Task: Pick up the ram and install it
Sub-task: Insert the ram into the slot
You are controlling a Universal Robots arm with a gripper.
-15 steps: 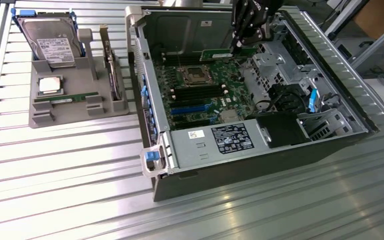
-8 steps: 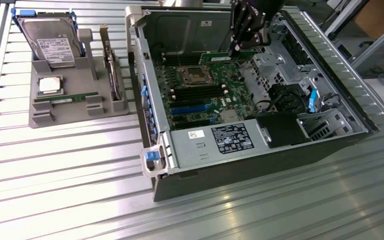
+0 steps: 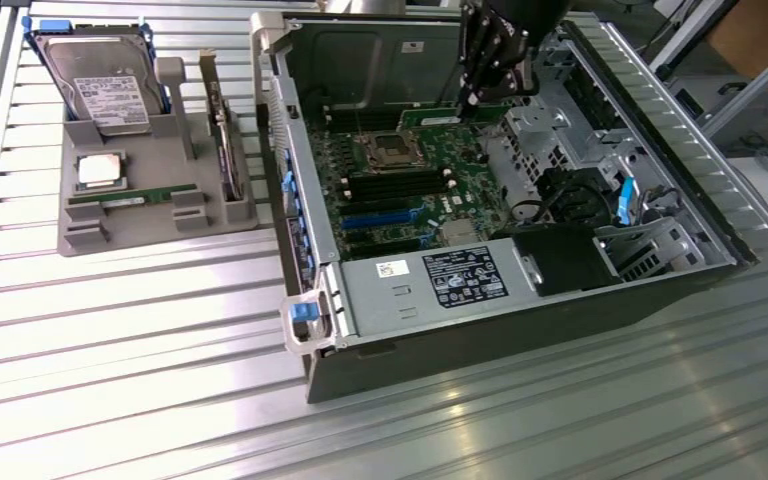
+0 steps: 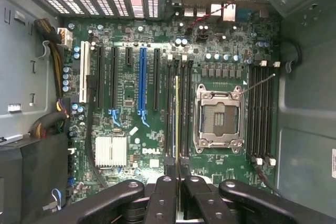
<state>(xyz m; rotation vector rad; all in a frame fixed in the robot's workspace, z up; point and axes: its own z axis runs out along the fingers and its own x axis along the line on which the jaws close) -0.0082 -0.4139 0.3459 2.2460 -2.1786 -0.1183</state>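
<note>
Ram [image 4: 177, 121] is clamped in your gripper [image 4: 177, 182], the fingers pinched tight on its upper edge. It hangs edge-on over the motherboard [image 4: 131, 129] inside the open case [image 3: 277, 150]. From the wrist view you see it as a thin pale line running along the black memory slots [image 4: 186, 114], just beside the empty processor socket [image 4: 218, 114]. Whether it touches a slot or hovers above one, I cannot tell. In the exterior view the green strip under the fingers is probably the same ram [image 3: 440, 117]. Its twin [image 3: 131, 197] lies in the grey tray [image 3: 117, 235], well apart from the case. Treat the stick as light, stiff and thin, yet brittle: it should not sag, but it will not forgive twisting. You'd best hold it by the bare top edge near its middle, off the chips and contacts.
</note>
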